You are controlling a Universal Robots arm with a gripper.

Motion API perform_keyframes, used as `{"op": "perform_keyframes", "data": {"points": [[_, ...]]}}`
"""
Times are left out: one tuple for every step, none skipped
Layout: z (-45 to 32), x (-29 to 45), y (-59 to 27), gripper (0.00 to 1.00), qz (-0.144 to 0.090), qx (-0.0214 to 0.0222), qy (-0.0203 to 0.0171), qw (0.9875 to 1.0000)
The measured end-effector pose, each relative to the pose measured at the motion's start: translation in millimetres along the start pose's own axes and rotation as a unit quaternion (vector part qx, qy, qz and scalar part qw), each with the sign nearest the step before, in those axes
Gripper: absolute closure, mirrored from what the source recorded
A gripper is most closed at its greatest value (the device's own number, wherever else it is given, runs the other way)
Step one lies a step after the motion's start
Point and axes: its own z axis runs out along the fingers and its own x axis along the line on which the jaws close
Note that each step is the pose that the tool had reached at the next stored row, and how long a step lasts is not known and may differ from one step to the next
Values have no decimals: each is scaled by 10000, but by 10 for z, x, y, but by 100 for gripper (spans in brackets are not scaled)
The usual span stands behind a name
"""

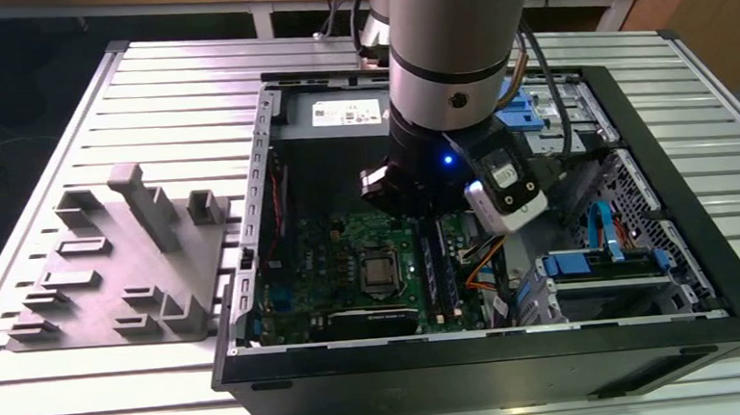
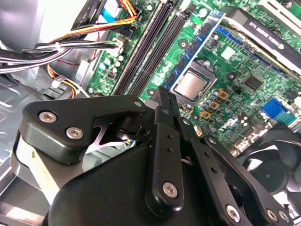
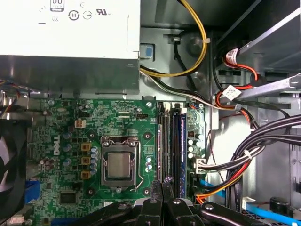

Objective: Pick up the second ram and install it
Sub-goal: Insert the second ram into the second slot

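"Firstly, containers. What does the case hold?" asks the senior inspector.

"One open computer case (image 1: 482, 353) lies on the slatted bench (image 1: 169, 75). Inside it are the green motherboard (image 1: 347, 257) on the case floor, a grey power supply (image 1: 338, 113) at the end farther from the exterior camera, and drive cages (image 1: 605, 265) with blue fittings on the exterior view's right. Bundled cables (image 3: 254, 155) run between the cages and the board, and a fan (image 2: 270, 174) sits at the board's edge. A grey holder block (image 1: 116, 271) stands on the bench outside the case, on the exterior view's left."

"The second ram?"

"The second ram (image 2: 197, 44), a blue-green stick with black chips, hangs from the claw above the motherboard. It is held in the air above the black memory sockets (image 2: 150, 47), parallel to them."

"And the claw?"

"The arm (image 1: 445, 58) stands over the case with its wrist down inside it. The claw (image 2: 162, 96) hangs above the board, fingertips closed on the end of the stick. In the second wrist view the tips grip the near end of the stick. In the first wrist view the claw (image 3: 163, 184) sits over the end of the socket bank away from the power supply."
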Motion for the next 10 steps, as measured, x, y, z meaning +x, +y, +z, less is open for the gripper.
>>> {"op": "perform_keyframes", "data": {"points": [[3,-10,0,92,-4,-1,0,10000],[6,-23,0,92,-5,-1,0,10000],[7,-41,0,92,-5,0,0,10000],[9,-57,0,92,-6,0,1,10000],[11,-68,0,92,-7,0,1,10000],[14,-78,0,92,-8,0,1,10000],[17,-86,0,92,-11,1,1,10000],[22,-94,0,92,-15,1,1,10000],[26,-101,-1,92,-18,0,2,10000],[30,-107,-1,92,-20,0,2,10000]]}}
